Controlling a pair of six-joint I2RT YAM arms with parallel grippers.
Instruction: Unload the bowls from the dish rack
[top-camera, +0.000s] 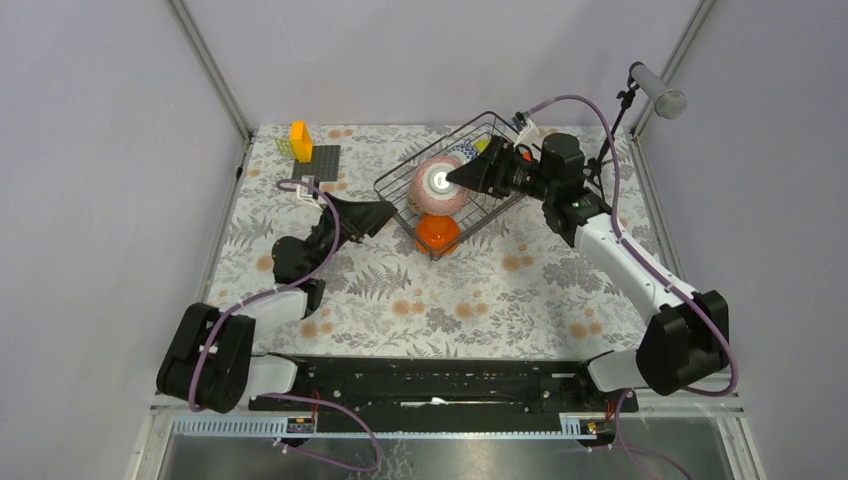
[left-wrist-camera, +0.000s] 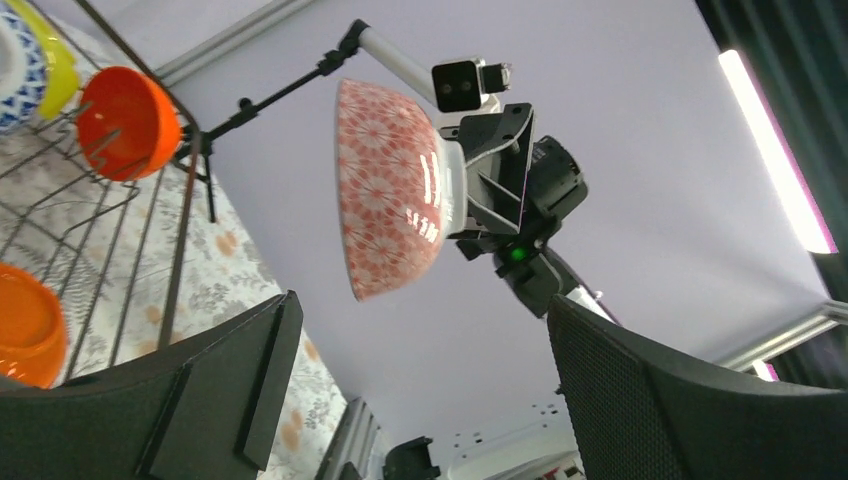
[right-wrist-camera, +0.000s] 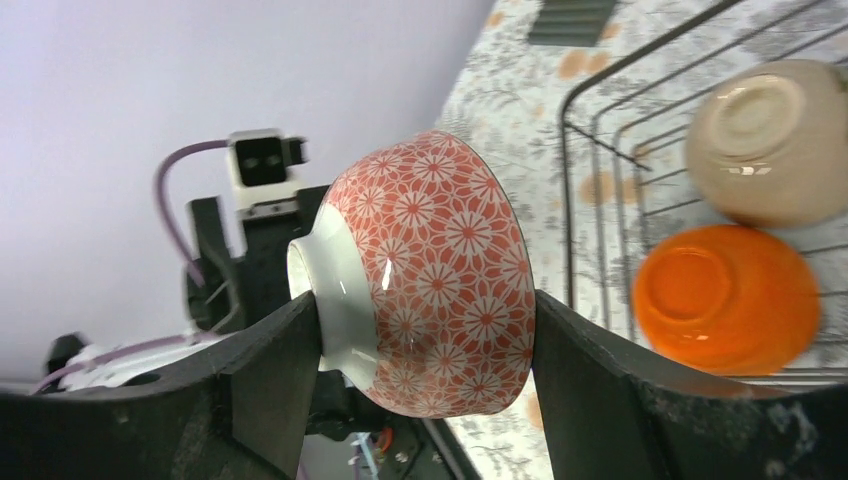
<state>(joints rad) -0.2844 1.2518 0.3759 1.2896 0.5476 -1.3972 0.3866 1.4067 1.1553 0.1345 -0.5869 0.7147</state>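
The right gripper (right-wrist-camera: 425, 322) has the pink-red bowl with the white flower pattern (right-wrist-camera: 440, 230) pinched between its fingers (right-wrist-camera: 270, 370). One finger sits by the white foot and the other presses the patterned wall near the rim. In the top view the bowl hangs above the dark wire dish rack (top-camera: 392, 190) with its foot turned up to the camera. From the left wrist it shows on its side against the side wall, clear of the wires.

Over on the other side, the left gripper (top-camera: 375, 214) hovers just beside the rack's left edge, above the flower-print table (top-camera: 450, 300). Its fingers are spread wide and hold nothing.

Inside the rack, an orange bowl (right-wrist-camera: 725, 300) lies upside down in the near corner. A beige bowl (right-wrist-camera: 765, 140) sits right next to it, also bottom up. The left wrist view picks up a second orange bowl (left-wrist-camera: 125, 120) leaning on its side among the wires. Beyond it, at the picture's edge, are a blue-white patterned bowl (left-wrist-camera: 15, 70) and a yellow-green bowl (left-wrist-camera: 55, 60).

Far left on the table, an orange block (top-camera: 300, 140) stands by a flat dark square plate (top-camera: 320, 160).
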